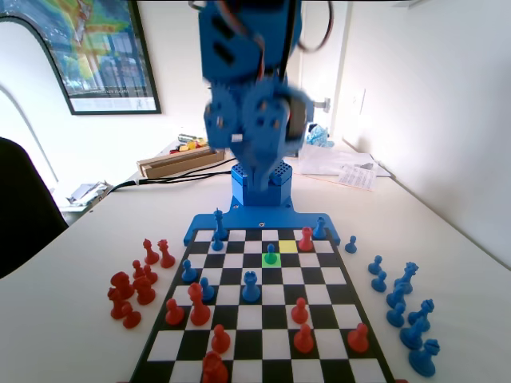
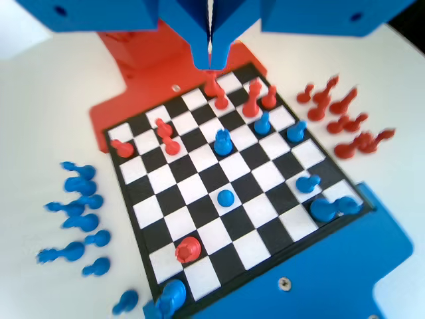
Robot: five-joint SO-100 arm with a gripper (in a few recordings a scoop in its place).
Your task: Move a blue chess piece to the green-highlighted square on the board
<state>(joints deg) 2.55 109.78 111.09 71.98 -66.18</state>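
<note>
A small blue pawn (image 1: 271, 254) with a ball head stands on the green-highlighted square (image 1: 266, 262), two rows out from the arm's base on the board (image 1: 249, 317). From above in the wrist view, the same pawn (image 2: 226, 197) sits alone on a light square of the board (image 2: 199, 189). My gripper (image 1: 259, 171) hangs high above the board's far end, well clear of the pawn. Its jaws (image 2: 211, 46) are pressed together at the top of the wrist view, with nothing between them.
A yellow square (image 1: 288, 246) lies diagonally behind the green one, with a red piece (image 1: 306, 238) just beyond it. A taller blue piece (image 1: 251, 286) stands mid-board. Off-board blue pieces (image 1: 399, 295) line the right side, red ones (image 1: 132, 287) the left.
</note>
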